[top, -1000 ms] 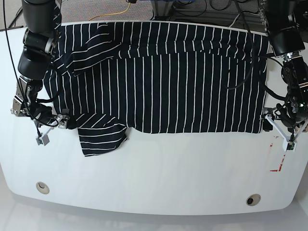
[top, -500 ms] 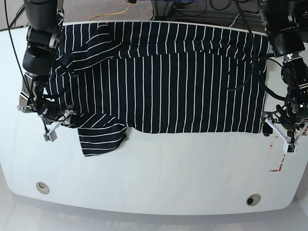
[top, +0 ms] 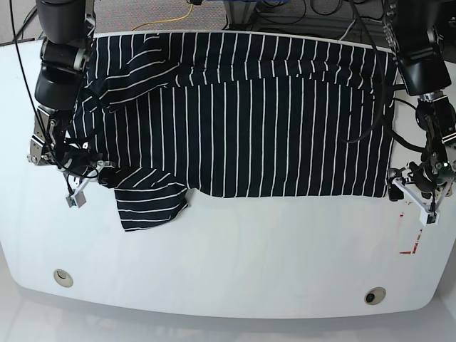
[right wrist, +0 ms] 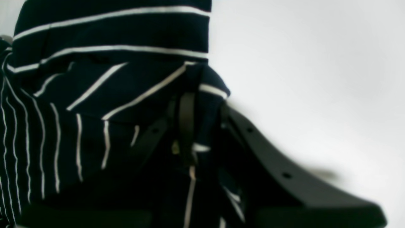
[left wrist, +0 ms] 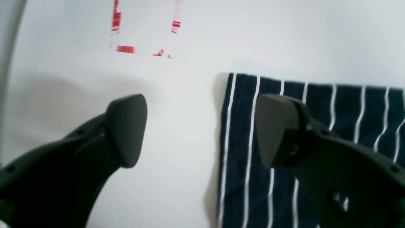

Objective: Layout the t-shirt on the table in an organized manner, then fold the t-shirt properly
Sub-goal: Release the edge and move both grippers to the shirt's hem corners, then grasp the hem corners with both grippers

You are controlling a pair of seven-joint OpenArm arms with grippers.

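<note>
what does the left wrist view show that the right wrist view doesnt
Only the left wrist view shows the open left gripper straddling the t-shirt corner, one finger over bare table, plus the red marking. Only the right wrist view shows the right gripper shut on bunched fabric. Both show striped shirt on white table.

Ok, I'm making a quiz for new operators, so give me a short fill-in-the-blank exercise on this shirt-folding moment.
1. The left gripper hangs with its jaws ____ over the t-shirt's corner.
2. The right gripper is shut on the ____.
3. The t-shirt is dark with thin ____ stripes.
4. The marking on the table is ____ in colour.

Missing words: open; t-shirt; white; red
</note>
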